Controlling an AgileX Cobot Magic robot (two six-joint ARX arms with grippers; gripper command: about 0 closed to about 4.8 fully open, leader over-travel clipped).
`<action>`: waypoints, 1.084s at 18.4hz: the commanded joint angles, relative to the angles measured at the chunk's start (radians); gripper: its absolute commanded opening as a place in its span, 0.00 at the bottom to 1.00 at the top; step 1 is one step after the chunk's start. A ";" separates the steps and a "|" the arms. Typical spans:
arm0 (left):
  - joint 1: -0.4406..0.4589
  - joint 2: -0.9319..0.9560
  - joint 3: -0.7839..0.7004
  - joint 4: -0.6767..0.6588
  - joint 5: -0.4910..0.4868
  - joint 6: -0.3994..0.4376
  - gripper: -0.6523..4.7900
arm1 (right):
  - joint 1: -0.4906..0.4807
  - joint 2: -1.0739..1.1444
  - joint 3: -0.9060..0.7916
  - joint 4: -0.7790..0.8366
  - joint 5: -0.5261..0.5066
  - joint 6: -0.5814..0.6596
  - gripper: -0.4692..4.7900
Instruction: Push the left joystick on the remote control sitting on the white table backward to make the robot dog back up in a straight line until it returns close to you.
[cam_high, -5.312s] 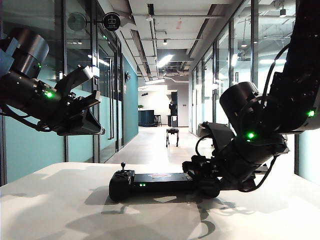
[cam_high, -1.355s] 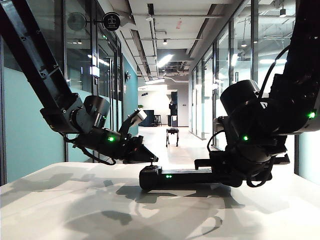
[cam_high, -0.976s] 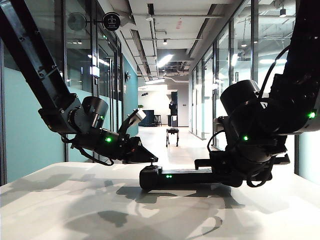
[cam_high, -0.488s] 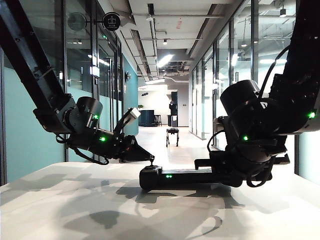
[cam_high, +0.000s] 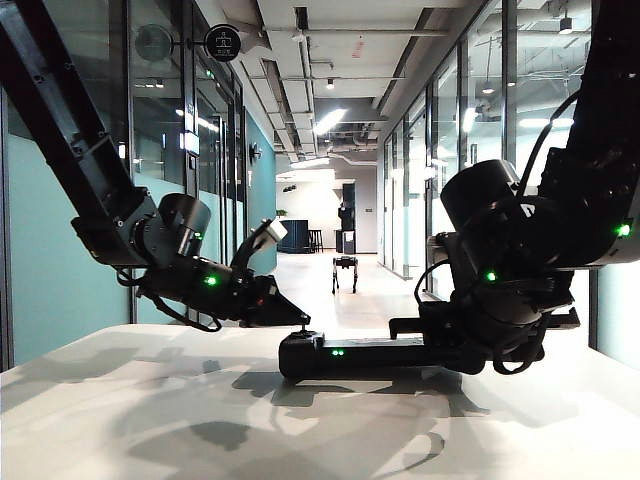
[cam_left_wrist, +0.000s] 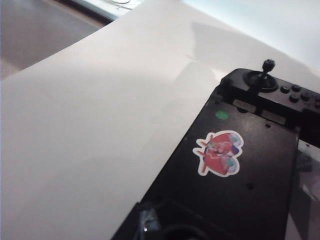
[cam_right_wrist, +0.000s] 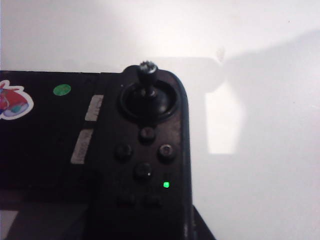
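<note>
Pinching the remote control (cam_high: 365, 353) at its right end with the right pincer (cam_high: 432, 345), apparently to steady it; hovering just above the left joystick (cam_high: 305, 333) with the left pincer (cam_high: 298, 320), spread or pressed together impossible to tell.

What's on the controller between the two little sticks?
On the remote control, the left wrist view shows a red sticker and a green dot on the flat middle panel.

A round black sign (cam_high: 222, 42) hangs above glass partition walls (cam_high: 160, 190) lining the corridor; ceiling lights (cam_high: 330, 120) glow.
</note>
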 joint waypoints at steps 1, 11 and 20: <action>-0.017 -0.002 0.004 0.006 -0.019 0.031 0.11 | 0.001 -0.009 0.005 0.050 0.007 0.011 0.40; -0.013 -0.002 0.004 -0.007 0.067 0.049 0.11 | 0.001 -0.009 0.005 0.051 0.007 0.008 0.40; -0.006 -0.002 0.004 -0.028 0.121 0.075 0.11 | 0.001 -0.009 0.005 0.051 0.007 0.007 0.40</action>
